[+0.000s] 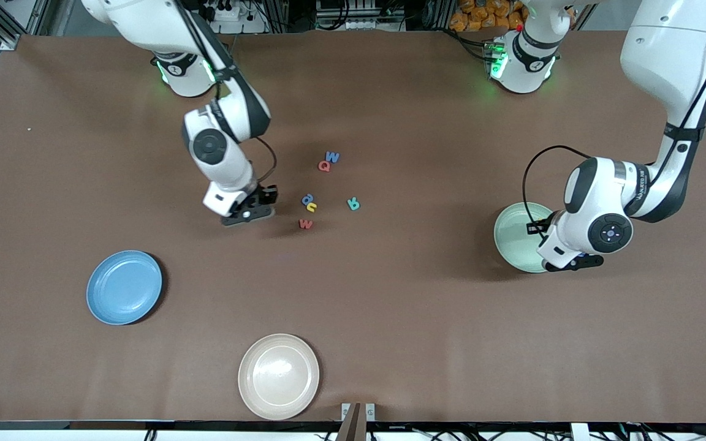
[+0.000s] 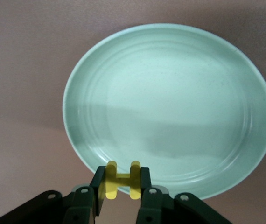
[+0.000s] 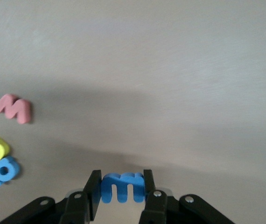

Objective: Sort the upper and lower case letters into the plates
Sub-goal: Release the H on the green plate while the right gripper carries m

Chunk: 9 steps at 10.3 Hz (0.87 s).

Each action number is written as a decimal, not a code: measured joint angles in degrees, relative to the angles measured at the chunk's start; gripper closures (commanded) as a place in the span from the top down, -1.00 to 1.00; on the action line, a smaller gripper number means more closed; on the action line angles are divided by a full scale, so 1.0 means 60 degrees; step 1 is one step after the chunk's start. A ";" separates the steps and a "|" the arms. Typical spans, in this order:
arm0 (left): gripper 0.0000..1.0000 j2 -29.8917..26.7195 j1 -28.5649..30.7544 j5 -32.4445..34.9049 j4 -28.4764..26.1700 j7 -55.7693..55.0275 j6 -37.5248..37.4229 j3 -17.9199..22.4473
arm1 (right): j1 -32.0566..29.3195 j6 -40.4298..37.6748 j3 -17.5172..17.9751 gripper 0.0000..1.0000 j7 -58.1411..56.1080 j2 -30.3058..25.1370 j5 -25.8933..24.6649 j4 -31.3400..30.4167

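With your left gripper [image 2: 119, 186] over the pale mint-green round plate's [image 2: 170, 107] rim, fingers clamped on the yellow chunky H [image 2: 119, 179], release it, while your right gripper [image 3: 120, 193], fingers clamped on the blue chunky m [image 3: 122, 185] beside the loose letters [image 1: 316, 196] near that plate, lifts straight off the tabletop [image 1: 390, 294].

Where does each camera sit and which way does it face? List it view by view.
Front view: high across the table, facing both arms' bases; shows both arms, letters, three plates.
Left wrist view: on the left arm, looking down on the mint green plate; the left hand grips a yellow letter.
Right wrist view: looking down on the table; the right hand grips a blue letter.
Shared: red letter.
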 measured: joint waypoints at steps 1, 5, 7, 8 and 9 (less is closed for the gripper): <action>0.19 0.0065 -0.0005 -0.0043 0.0012 0.0000 0.0048 -0.0024 | -0.0054 -0.0198 -0.0364 -0.88 -0.0155 -0.0239 -0.0399 0.0001; 1.00 0.0125 -0.0250 -0.0554 0.0354 -0.0606 0.0095 -0.0122 | -0.0474 -0.0266 -0.1753 -0.87 -0.2236 -0.0388 -0.1058 0.0079; 1.00 0.0121 -0.0963 -0.0600 0.0503 -0.1983 0.0092 -0.0188 | -0.1212 -0.0263 -0.1817 -0.87 -0.3431 -0.0369 -0.1070 0.0334; 1.00 0.0110 -0.1466 -0.0743 0.0624 -0.2834 0.0090 -0.0236 | -0.1610 -0.0258 -0.1827 -0.85 -0.3999 -0.0290 -0.1080 0.0487; 1.00 0.0100 -0.1995 -0.0928 0.0755 -0.3667 0.0085 -0.0374 | -0.2010 -0.0219 -0.1833 -0.84 -0.4622 -0.0124 -0.1093 0.0676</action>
